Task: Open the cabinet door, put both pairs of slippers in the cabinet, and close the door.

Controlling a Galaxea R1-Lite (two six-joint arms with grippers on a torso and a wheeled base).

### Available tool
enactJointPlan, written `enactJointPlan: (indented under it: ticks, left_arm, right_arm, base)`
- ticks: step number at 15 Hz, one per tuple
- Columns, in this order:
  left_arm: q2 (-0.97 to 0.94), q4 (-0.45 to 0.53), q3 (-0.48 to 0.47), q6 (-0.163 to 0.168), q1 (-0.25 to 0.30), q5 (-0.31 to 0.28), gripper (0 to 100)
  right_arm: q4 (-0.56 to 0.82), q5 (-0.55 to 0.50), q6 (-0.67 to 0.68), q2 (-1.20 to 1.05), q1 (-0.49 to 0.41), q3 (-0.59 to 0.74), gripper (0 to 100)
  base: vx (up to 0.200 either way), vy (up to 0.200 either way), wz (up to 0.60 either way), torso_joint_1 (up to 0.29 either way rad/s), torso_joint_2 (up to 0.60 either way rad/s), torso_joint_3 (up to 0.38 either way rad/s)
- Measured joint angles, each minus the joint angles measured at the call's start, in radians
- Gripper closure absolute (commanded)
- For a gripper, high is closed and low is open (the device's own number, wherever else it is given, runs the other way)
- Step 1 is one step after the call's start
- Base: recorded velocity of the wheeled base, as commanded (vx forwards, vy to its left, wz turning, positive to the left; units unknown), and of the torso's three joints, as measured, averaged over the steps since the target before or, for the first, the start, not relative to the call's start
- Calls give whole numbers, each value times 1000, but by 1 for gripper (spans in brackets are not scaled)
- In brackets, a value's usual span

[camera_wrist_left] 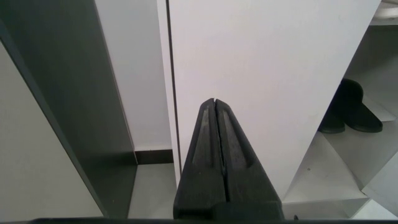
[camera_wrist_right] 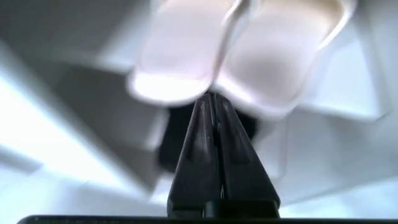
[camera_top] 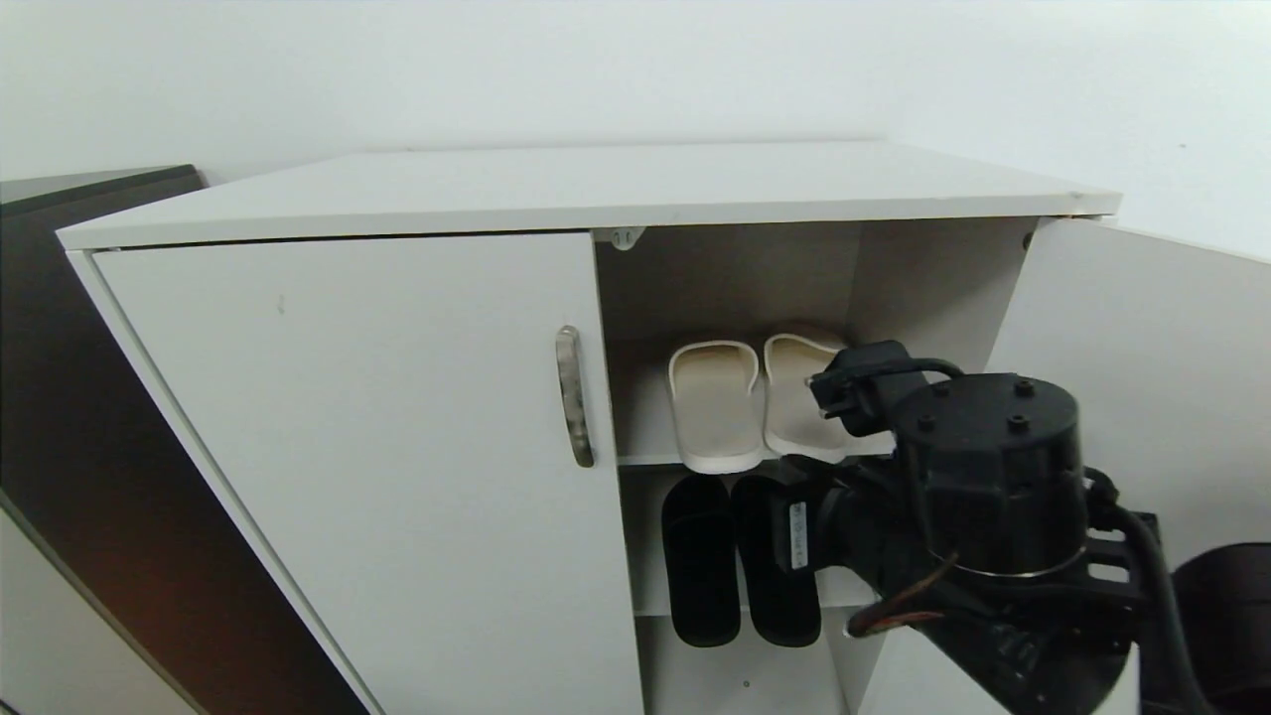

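Here's the white cabinet [camera_top: 596,194], half open: the left door [camera_top: 377,447] sits flush and shut with its metal handle [camera_top: 574,397] upright near the inner edge, and the right door [camera_top: 1132,367] is swung wide. Both pairs are inside. The white slippers [camera_top: 717,407] lie side by side on the upper shelf [camera_top: 645,459], their near ends poking just over its front edge. Right below them, the black slippers [camera_top: 700,566] lie side by side on the lower shelf [camera_top: 844,591], also overhanging the front.

Now the right gripper [camera_wrist_right: 211,99]. Its fingers [camera_wrist_right: 198,143] are pressed together with nothing between them. The tips point up at the meeting line of the two white soles [camera_wrist_right: 186,62], very near them, though I can't tell whether they touch. A black slipper [camera_wrist_right: 177,134] shows dark just behind the fingers. From the head camera, the right arm [camera_top: 983,477] sits in front of the open half, level with the gap between the two shelves.

Over to the left gripper [camera_wrist_left: 214,102]. Its fingers [camera_wrist_left: 202,143] are also closed flat against each other and hold nothing. They face the outer edge of the shut left door [camera_wrist_left: 267,81], well apart from the black slippers [camera_wrist_left: 351,112], which show off to the side on their shelf. A dark panel [camera_top: 99,447] stands beside the cabinet on that side.
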Motion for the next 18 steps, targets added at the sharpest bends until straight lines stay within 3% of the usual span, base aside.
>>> enactJointPlan:
  ticks: [12,18]
  left_arm:
    - [0,0,0,3,0,-4,100]
    - [0,0,0,2,-1,-4,100]
  right_arm:
    - [-5,34,7,-89,27,87,100]
    - [-5,39,8,-86,29,91,100]
  base:
    - [0,0,0,0,0,0]
    - [-200,0,0,2,0,3]
